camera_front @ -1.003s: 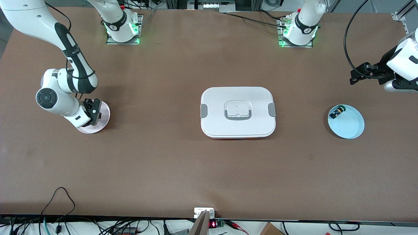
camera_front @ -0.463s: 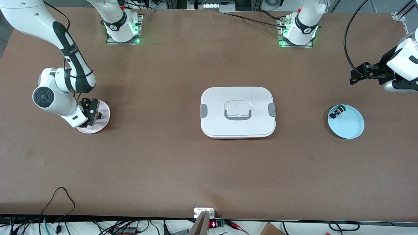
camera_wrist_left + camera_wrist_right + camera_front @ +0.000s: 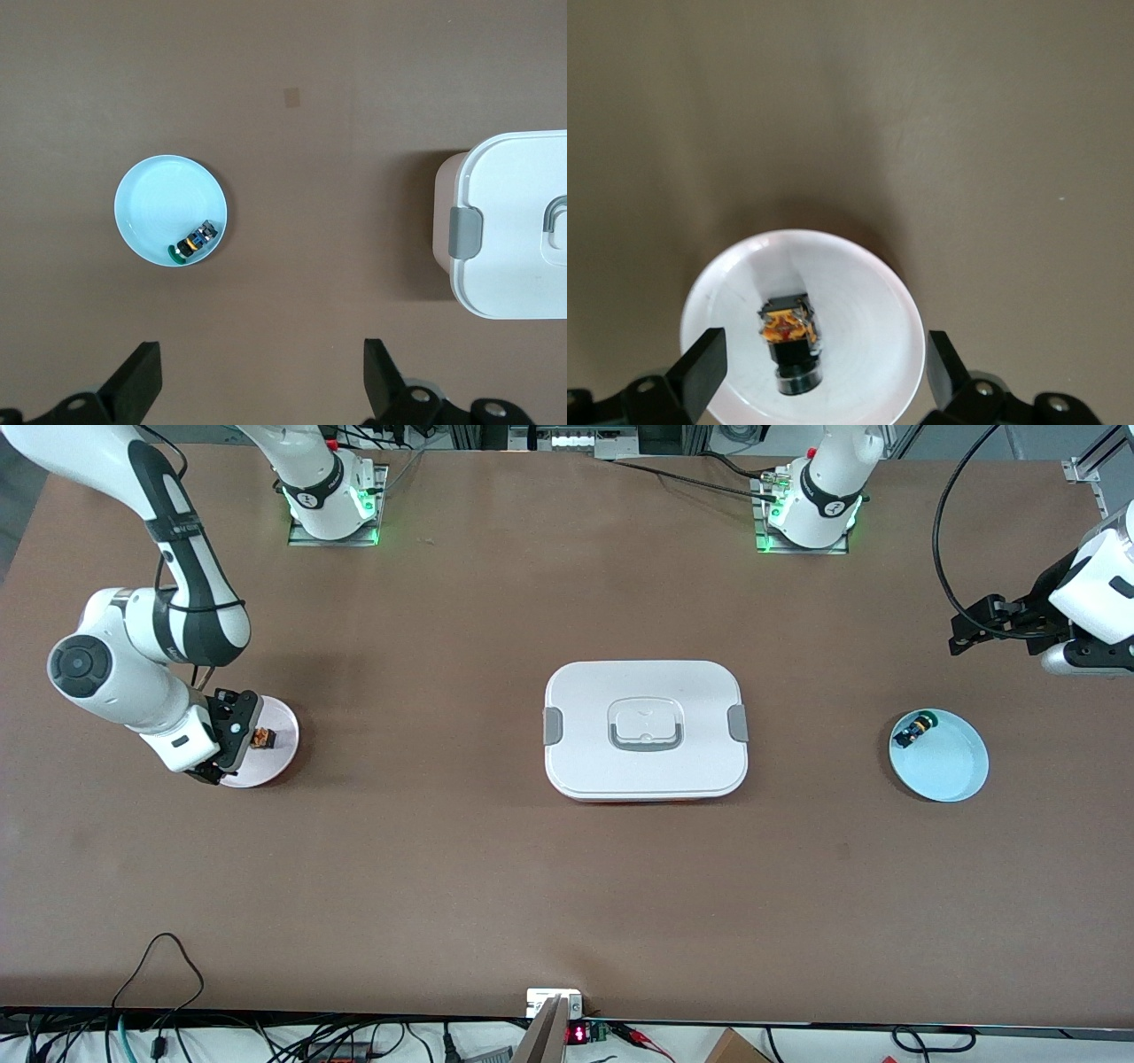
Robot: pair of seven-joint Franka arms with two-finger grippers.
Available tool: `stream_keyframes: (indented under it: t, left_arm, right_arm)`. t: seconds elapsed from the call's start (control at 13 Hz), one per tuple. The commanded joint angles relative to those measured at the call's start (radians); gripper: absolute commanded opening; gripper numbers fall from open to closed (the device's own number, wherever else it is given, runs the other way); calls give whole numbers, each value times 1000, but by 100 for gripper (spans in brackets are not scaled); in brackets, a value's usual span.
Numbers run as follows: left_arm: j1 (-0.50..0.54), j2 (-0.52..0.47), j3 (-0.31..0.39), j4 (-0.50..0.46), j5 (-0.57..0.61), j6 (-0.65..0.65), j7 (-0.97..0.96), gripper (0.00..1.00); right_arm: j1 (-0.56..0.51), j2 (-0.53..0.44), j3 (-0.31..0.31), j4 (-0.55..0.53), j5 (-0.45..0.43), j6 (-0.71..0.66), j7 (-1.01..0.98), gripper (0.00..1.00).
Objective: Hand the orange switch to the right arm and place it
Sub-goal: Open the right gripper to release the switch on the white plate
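Table point(image 3: 496, 886), brown, carries all items, listed large to small. Centre: white lidded box point(image 3: 646, 729) w/ grey latches, closed, untouched. Toward left arm's end: pale blue dish point(image 3: 950, 766) holding a green-faced switch point(image 3: 913, 732), not the task's item. Toward right arm's end: pink dish point(image 3: 282, 731) w/ the orange switch point(image 3: 261, 737) lying in it on its side, tan-brown rear up in the right wrist view point(image 3: 788, 324), black collar pointing toward the wrist camera.

Right tool point(image 3: 232, 731) is rising, well above the pink dish, fingers point(image 3: 700, 363) spread apart, touching nothing. Left tool point(image 3: 261, 381) hangs high near the table's edge at its own end, jaws wide apart & empty; arm waits.

Progress, as judged: handover & placement look done, since the switch rests free in the dish on the right arm's side. Remaining: right arm to clear off, approx. nothing else.
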Motion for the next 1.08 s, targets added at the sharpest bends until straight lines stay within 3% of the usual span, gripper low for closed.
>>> stream_keyframes:
  t: [0.0,0.31,0.69,0.85,1.0]
  left_arm:
    - [0,5,4,15,16,-6,8,100]
    - [1,5,9,15,16,-7,11,100]
    - [3,3,12,15,16,-19,11,100]
    - [3,5,12,15,16,-28,14,100]
    - [12,3,12,15,16,-28,16,100]
  right_arm:
    - [45,-65,4,9,40,-104,240,100]
    - [126,-102,6,50,65,-251,567,100]
    - [208,-100,3,223,96,-538,928,100]
    - [206,-103,-1,302,88,-636,959,100]
    - [202,-111,-10,365,41,-652,947,100]
